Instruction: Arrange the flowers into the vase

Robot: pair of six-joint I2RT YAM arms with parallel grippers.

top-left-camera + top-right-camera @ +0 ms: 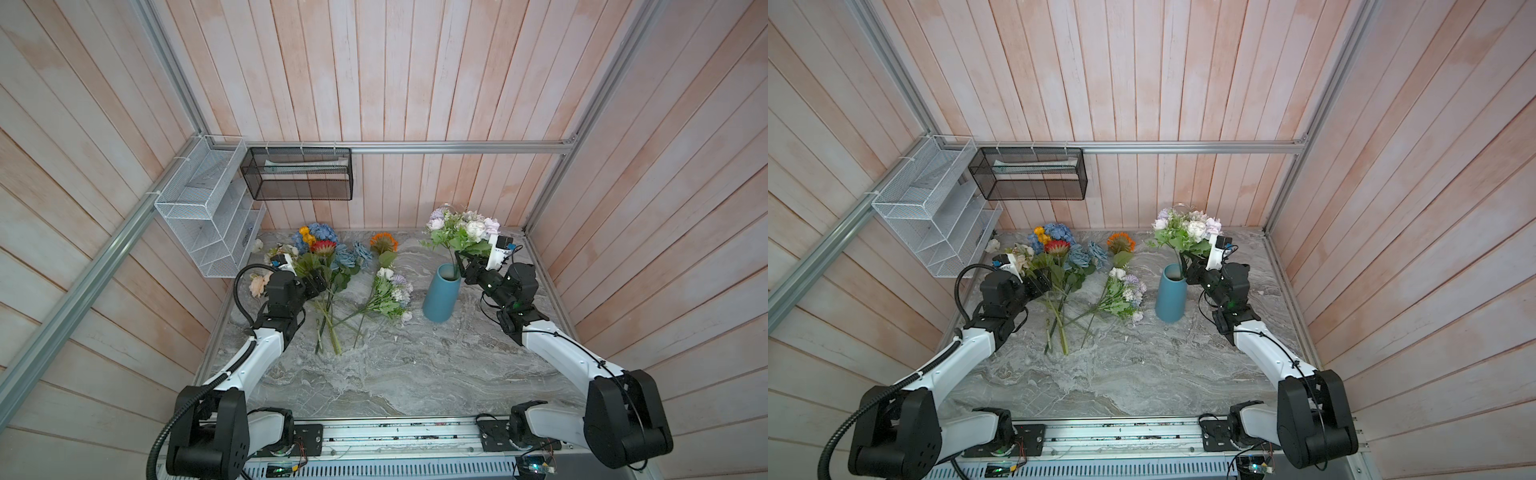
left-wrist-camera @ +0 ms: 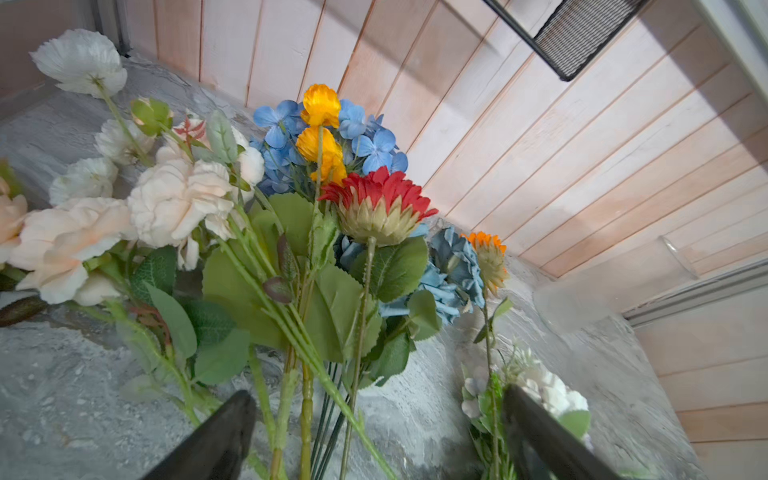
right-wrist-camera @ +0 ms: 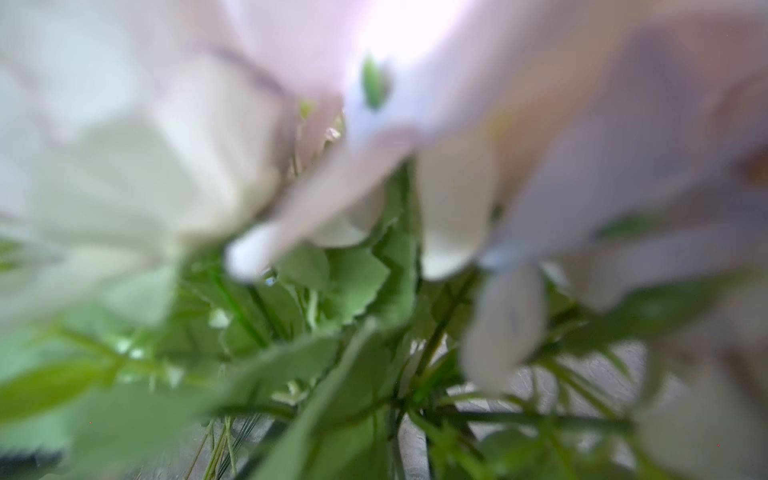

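Marble worktop (image 1: 415, 374) is carrying most flowers (image 1: 345, 259) loose beside the vase (image 1: 440, 297), one pale bunch (image 1: 457, 230) is sitting stem-down in it at the right pincer (image 1: 462, 257), can't tell if it's pinching, left pincer (image 2: 376, 399) is straddling stems (image 2: 307, 395), spread.

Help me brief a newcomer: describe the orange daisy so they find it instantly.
Start at the blue vase on the marble table. Left of it in both top views, near the back wall, lies the orange daisy. Its orange petals set it apart from the red daisy and blue blooms heaped further left.
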